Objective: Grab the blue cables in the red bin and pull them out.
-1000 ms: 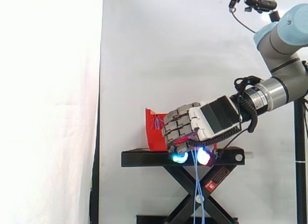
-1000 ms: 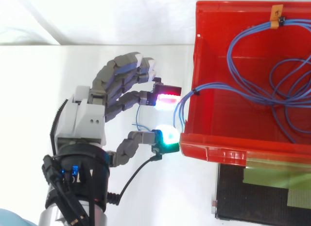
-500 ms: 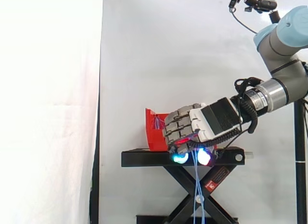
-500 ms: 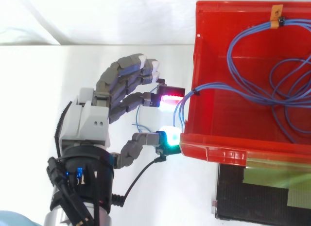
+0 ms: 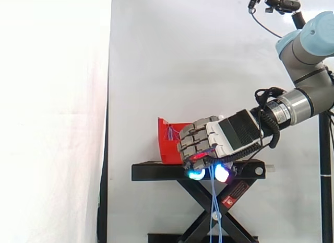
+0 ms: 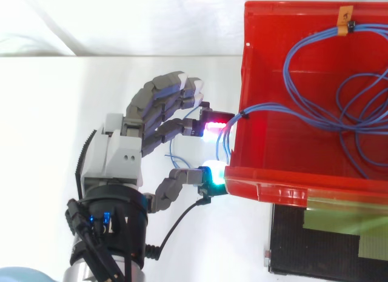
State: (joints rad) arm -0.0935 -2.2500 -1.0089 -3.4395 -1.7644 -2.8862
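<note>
backdrop: a white curtain hung behind everything, pretty plain setup
stand: a black stand with crossed legs stood in front of it, and the bin was on top
bin: the red bin sat on the stand, with its open top showing from above
cables: the blue cables lay in loose loops inside the bin, pinned at the far wall by a small tan tie. one bunch went over the bin's left wall near the near corner, and from the side some strands dangled down past the stand's top
arm: the arm came in from the right and sloped down toward the bin
hand: the hand was just left of the bin's left wall, right at the bunch that spilled over
grip: honestly couldn't tell whether it actually had the cables or not
</note>
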